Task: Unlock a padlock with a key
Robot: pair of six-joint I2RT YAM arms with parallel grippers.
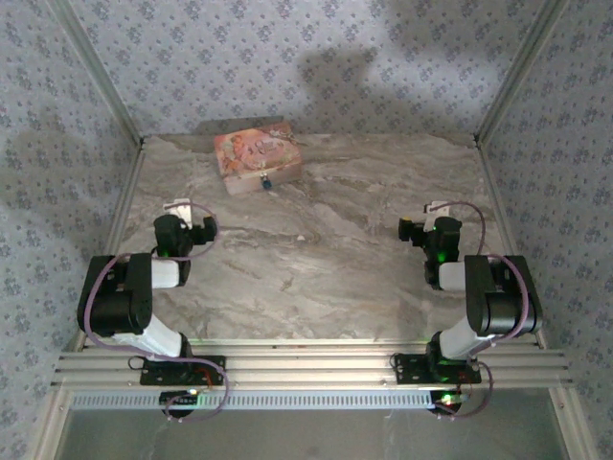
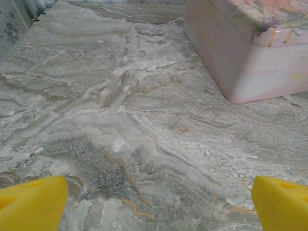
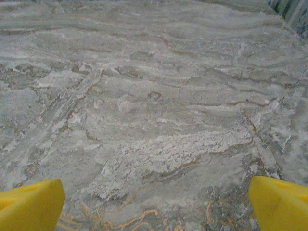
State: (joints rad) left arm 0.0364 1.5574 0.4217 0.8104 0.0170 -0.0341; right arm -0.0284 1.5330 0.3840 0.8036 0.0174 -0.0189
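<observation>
With the unlocking apparently not yet begun, the padlock (image 1: 264,180) sits at the front of the pink box (image 1: 257,151) on the worktop (image 1: 316,259), no key discernible, while the left gripper (image 2: 159,204) and right gripper (image 3: 156,204), both short of the box, gape wide and empty.

1. The table (image 1: 316,278) has a marble-look top — grey-beige, veined in white and rust.
2. Walls (image 1: 287,38) on three sides carry pale blue-grey wallpaper with a small repeating floral print.
3. Slanting aluminium posts (image 1: 96,72) mark the back corners; ribbed aluminium rails (image 1: 316,367) line the near edge.
4. Soft shadows (image 1: 335,72) fall on the back wall.
</observation>
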